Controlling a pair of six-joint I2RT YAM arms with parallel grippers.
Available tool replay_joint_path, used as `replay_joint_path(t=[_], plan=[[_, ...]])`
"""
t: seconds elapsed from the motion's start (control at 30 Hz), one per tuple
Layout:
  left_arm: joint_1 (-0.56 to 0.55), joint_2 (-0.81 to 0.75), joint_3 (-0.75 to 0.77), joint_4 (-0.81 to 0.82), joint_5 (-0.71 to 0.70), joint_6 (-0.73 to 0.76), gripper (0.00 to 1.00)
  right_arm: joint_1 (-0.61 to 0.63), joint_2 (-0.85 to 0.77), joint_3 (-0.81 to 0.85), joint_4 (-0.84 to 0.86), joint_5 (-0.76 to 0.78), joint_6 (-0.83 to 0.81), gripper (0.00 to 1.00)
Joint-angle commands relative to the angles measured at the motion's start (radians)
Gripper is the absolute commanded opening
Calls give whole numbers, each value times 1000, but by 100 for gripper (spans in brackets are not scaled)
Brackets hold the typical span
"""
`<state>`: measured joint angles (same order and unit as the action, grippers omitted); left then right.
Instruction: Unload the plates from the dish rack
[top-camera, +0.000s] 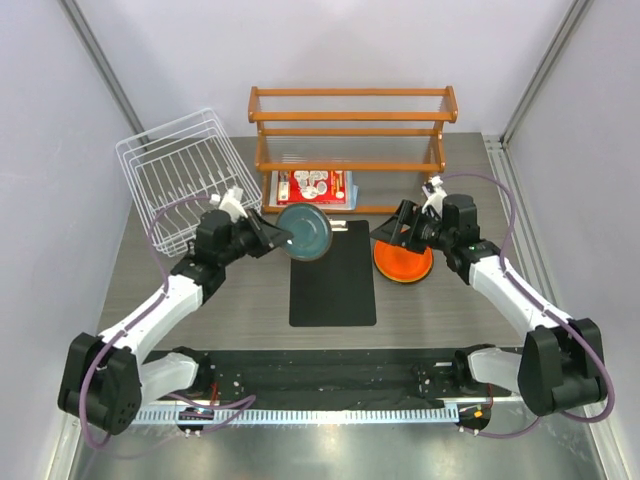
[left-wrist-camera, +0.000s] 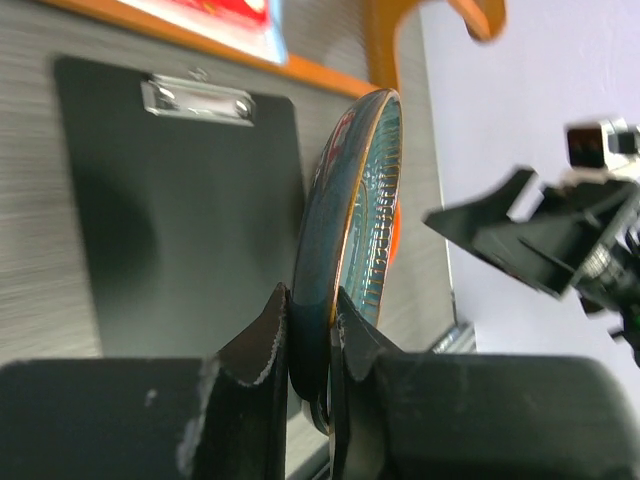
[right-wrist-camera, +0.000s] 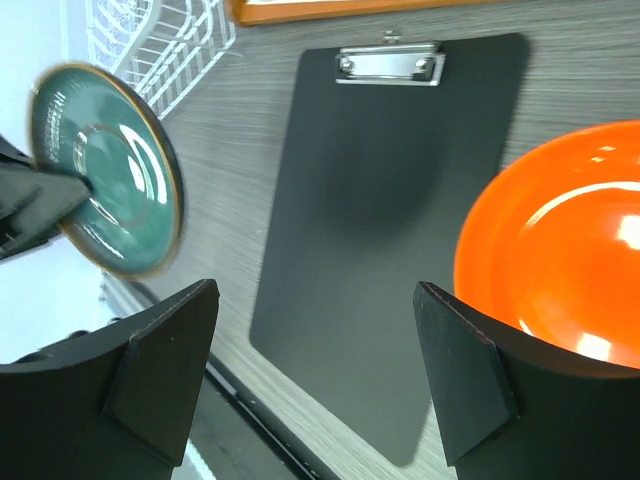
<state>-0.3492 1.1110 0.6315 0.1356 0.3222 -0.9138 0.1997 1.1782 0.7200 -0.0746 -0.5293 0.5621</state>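
My left gripper (top-camera: 268, 238) is shut on the rim of the teal blue plate (top-camera: 305, 232) and holds it tilted above the top left corner of the black clipboard (top-camera: 333, 280). The left wrist view shows the jaws (left-wrist-camera: 310, 300) pinching the plate (left-wrist-camera: 350, 220). The orange plate (top-camera: 408, 266) lies on the table right of the clipboard. My right gripper (top-camera: 388, 232) is open and empty over its left rim, as the right wrist view (right-wrist-camera: 315, 295) shows beside the orange plate (right-wrist-camera: 560, 240). The white wire dish rack (top-camera: 180, 175) at the back left looks empty. Dark red and lime green plates do not show.
An orange-brown wooden slatted shelf (top-camera: 350, 125) stands at the back centre with a red and white flat pack (top-camera: 312, 187) under it. The clipboard (right-wrist-camera: 390, 200) lies mid-table. Walls close both sides. A black strip runs along the near edge.
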Motion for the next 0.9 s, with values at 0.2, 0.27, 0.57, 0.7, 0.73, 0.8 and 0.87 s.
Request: replay_joint_path(t=[0.2, 0.27, 0.57, 0.7, 0.73, 0.8, 0.87], plan=[[-192, 163, 65, 308, 3, -74, 0, 29, 101, -44, 285, -120, 125, 85], [-217, 214, 79, 337, 8, -80, 0, 35, 124, -53, 323, -127, 137, 84], [-281, 309, 140, 398, 5, -97, 0, 61, 210, -71, 369, -124, 166, 76], [-293, 335, 157, 406, 6, -100, 0, 66, 221, -96, 420, -141, 186, 49], [-295, 340, 160, 406, 8, -100, 0, 66, 215, -99, 424, -140, 188, 43], [-295, 336, 158, 406, 3, -100, 0, 66, 201, -102, 421, -132, 182, 10], [-295, 326, 157, 388, -11, -89, 0, 64, 167, -94, 369, -89, 164, 1]])
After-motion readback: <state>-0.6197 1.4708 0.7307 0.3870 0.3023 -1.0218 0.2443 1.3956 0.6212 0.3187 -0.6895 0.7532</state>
